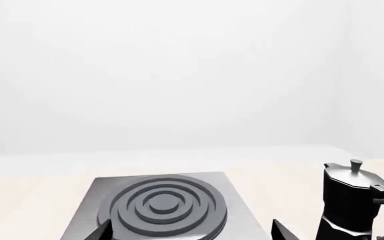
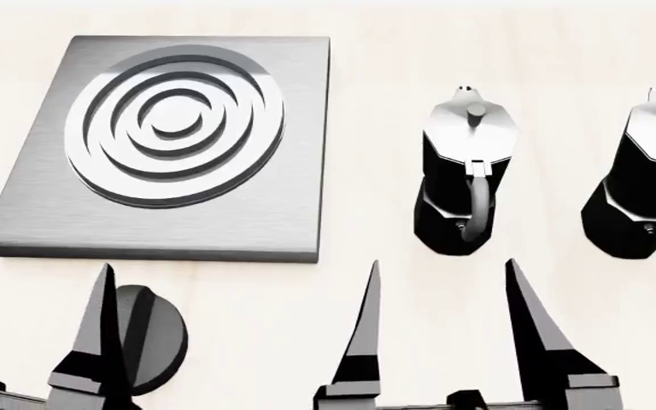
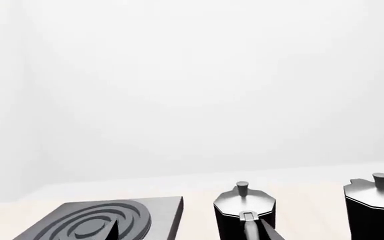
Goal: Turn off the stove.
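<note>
Pale wooden surface [image 2: 385,51] carries the stove [image 2: 174,141] at far left, its knob [image 2: 151,337] just before it. Left gripper [image 2: 34,329] hangs spread beside the knob; right gripper [image 2: 442,329] spread, empty.

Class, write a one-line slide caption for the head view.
Both open grippers hover near the stove, its knob and two moka pots.

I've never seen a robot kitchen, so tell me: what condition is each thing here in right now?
Stove: flat on the table, burner bare, nothing on it.
Knob: in front of the stove, untouched.
Left pot: upright, lid shut.
Right pot: upright, lid shut.
Left end effector: open, beside the knob.
Right end effector: open, empty.
</note>
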{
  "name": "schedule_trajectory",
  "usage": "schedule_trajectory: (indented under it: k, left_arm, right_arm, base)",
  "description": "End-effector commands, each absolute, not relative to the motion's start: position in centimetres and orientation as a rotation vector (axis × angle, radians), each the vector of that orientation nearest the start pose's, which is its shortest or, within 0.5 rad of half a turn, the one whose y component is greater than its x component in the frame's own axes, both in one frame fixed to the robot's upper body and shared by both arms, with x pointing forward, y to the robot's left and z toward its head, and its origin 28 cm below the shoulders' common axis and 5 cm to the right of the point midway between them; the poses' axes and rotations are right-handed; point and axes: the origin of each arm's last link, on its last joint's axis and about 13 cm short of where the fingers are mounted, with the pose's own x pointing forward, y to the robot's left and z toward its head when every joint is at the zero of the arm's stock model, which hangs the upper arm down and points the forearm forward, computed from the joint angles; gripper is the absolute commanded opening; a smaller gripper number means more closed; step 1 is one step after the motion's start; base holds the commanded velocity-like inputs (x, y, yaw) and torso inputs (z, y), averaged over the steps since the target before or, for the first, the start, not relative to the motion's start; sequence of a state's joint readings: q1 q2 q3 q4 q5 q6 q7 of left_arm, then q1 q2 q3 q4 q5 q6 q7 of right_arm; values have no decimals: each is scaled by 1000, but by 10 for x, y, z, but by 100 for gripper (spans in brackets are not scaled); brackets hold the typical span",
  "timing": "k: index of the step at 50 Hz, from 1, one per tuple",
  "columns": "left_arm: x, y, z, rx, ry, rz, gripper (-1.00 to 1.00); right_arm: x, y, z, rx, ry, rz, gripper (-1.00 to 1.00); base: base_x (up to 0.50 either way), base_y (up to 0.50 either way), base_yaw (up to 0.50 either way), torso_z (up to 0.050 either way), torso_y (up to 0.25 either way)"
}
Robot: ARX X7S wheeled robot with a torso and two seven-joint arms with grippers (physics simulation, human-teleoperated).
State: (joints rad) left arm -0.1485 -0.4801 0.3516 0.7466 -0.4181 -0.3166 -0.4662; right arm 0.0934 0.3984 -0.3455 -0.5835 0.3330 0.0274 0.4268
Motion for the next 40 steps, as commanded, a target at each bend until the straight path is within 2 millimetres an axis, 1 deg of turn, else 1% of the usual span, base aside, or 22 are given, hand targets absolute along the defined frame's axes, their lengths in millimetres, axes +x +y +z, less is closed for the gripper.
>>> schedule_trajectory:
  k: [1,15,40]
  left_arm:
    - [187,197,165,-37,-416,-169,100]
    - [185,197,175,-33,-449,-175,100]
    - [182,198,192,-23,-507,-180,100]
  right_arm:
    - [198,-86,143,107,-502,104,100]
    - [196,-86,150,105,-523,111,100]
    - [193,-87,173,108,-591,114,100]
  base:
    - [0,0,0,0,0]
    - [0,0,0,0,0]
    - [0,0,0,0,0]
